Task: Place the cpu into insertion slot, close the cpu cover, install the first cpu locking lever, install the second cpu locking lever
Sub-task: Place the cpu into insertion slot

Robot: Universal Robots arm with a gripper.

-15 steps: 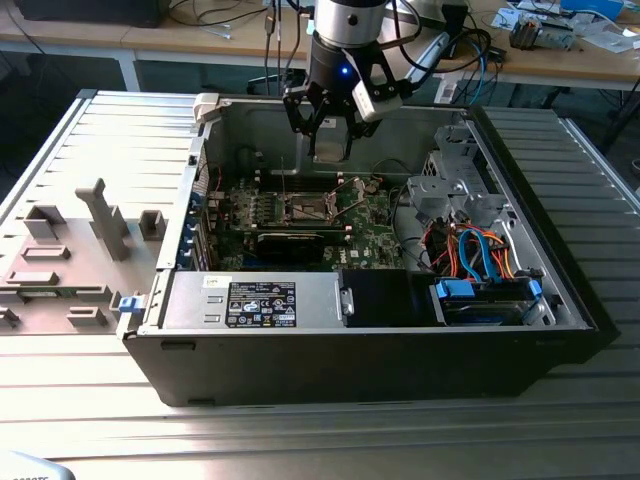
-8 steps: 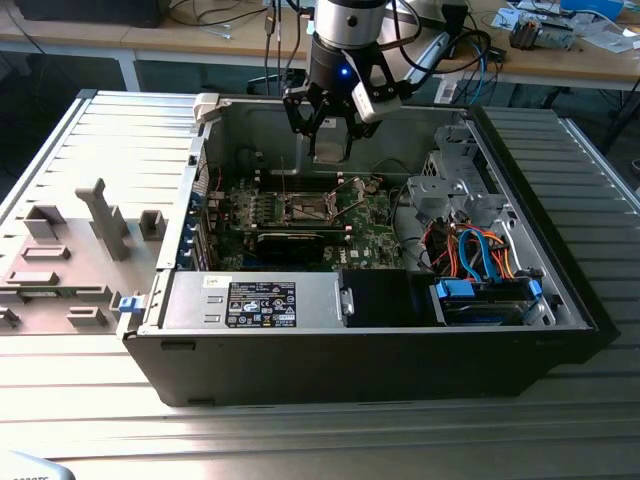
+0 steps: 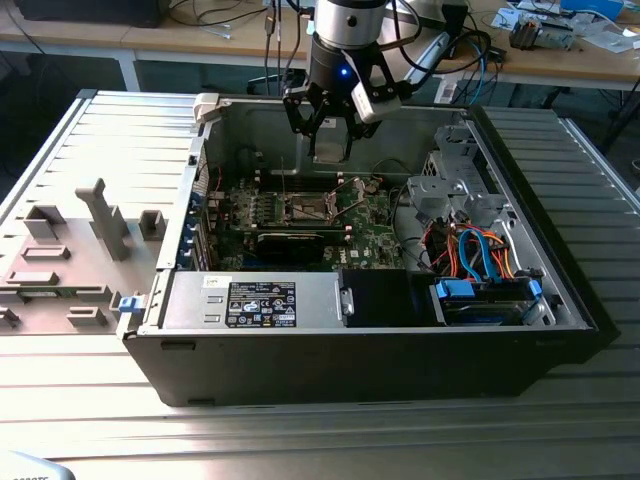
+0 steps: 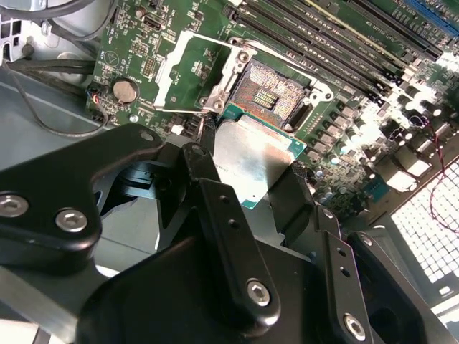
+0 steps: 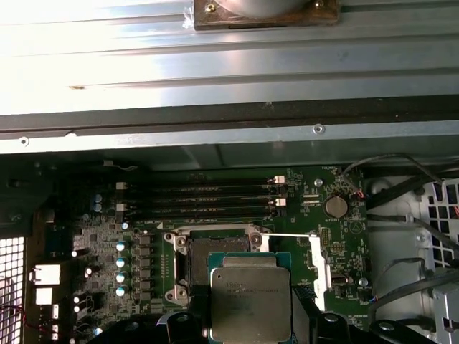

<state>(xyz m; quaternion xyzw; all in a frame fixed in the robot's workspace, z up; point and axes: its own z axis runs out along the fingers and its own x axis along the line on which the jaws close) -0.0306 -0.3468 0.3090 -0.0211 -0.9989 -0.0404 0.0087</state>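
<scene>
My gripper (image 3: 329, 148) hangs over the open computer case, above the green motherboard (image 3: 365, 228). In both wrist views it is shut on the cpu (image 4: 254, 161) (image 5: 251, 299), a flat square chip with a pale silver top, gripped at two opposite edges by the black fingers (image 4: 215, 208). The cpu is held above and just to one side of the insertion slot (image 4: 276, 93) (image 5: 215, 247), a dark square recess with a silvery rim that lies uncovered. The cpu cover (image 4: 193, 72) (image 5: 316, 261) is swung open on its hinge beside the slot. A thin wire lever (image 5: 287, 235) runs along the slot's edge.
Long black memory slots (image 4: 330, 43) (image 5: 208, 197) run beside the socket. A coin battery (image 4: 125, 90) sits near the cover. A long black card (image 3: 290, 240), the power supply (image 3: 260, 300) and a drive bay with blue cables (image 3: 480, 265) fill the case. Grey fixtures (image 3: 100, 225) stand outside it.
</scene>
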